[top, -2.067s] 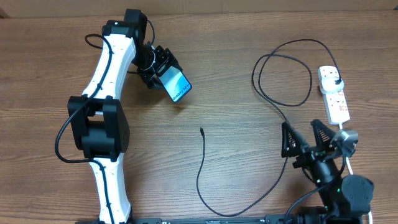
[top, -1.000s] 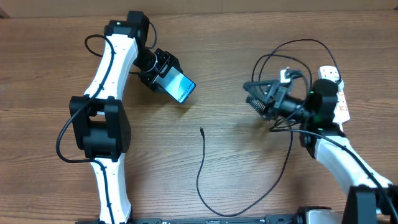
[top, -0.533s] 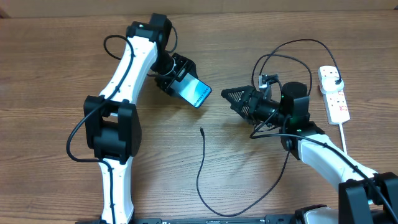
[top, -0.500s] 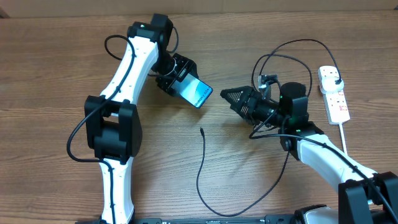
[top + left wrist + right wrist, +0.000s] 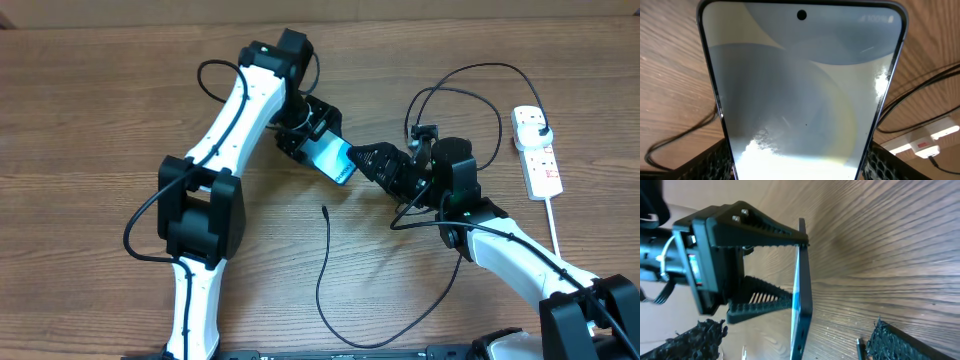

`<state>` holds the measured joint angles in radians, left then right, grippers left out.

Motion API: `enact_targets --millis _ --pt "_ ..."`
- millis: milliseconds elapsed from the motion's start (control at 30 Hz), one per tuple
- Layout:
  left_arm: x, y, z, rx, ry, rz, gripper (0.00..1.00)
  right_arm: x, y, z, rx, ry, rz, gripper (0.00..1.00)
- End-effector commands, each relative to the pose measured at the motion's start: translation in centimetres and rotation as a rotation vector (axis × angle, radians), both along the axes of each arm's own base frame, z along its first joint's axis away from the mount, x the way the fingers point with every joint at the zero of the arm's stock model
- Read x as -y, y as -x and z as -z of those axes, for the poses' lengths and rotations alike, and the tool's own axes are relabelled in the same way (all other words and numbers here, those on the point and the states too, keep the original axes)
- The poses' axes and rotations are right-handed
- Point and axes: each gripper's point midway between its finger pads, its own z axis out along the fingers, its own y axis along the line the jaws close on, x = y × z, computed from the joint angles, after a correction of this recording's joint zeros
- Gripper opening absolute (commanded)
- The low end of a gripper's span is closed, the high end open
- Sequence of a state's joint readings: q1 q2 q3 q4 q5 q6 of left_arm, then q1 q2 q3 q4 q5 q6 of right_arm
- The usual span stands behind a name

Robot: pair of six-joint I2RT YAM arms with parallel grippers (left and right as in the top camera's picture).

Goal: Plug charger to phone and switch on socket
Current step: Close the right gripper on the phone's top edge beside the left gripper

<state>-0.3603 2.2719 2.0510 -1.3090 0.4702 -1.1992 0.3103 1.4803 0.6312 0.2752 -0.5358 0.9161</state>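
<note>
My left gripper (image 5: 318,150) is shut on the phone (image 5: 333,162) and holds it above the table's middle, its lit screen facing up. The left wrist view is filled by the phone (image 5: 800,100), clamped at its long edges between my fingers (image 5: 705,162). My right gripper (image 5: 362,160) stands open just right of it. In the right wrist view the phone (image 5: 802,305) is edge-on, its near end between my open fingers (image 5: 900,342). The charger tip (image 5: 324,209) lies loose on the wood; its cable (image 5: 330,325) loops round to a white plug (image 5: 541,130) in the socket (image 5: 540,165).
The charger's upper loop (image 5: 455,85) lies behind my right arm at the back right. The socket's thick white cord (image 5: 553,225) runs toward the front right edge. The socket (image 5: 925,142) also shows at the right of the left wrist view.
My left arm has carried the phone right, toward the table's middle. My right arm has swung left to meet it, and its open fingers now flank the phone's end.
</note>
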Motion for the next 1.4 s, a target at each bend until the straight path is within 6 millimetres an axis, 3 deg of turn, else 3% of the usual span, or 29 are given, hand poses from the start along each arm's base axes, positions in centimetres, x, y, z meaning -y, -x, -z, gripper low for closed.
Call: enact_targets --millis 0,633,967,1367 --pt "1.8 0.1 -1.9 0.018 0.041 -0.013 0.04 0.0 -0.6 -0.3 0.02 0.021 0.022 0.97" --pt "6.0 2.7 -2.5 -0.048 0.096 0.007 0.04 0.9 -0.7 0.8 -0.021 0.059 0.074 0.96" --pt "7.7 3.0 -2.6 -0.03 0.105 0.01 0.04 0.9 -0.7 0.8 -0.023 0.058 0.075 0.83" --pt "8.1 3.0 -2.3 -0.021 0.076 -0.011 0.04 0.9 -0.7 1.0 -0.03 0.061 0.076 0.58"
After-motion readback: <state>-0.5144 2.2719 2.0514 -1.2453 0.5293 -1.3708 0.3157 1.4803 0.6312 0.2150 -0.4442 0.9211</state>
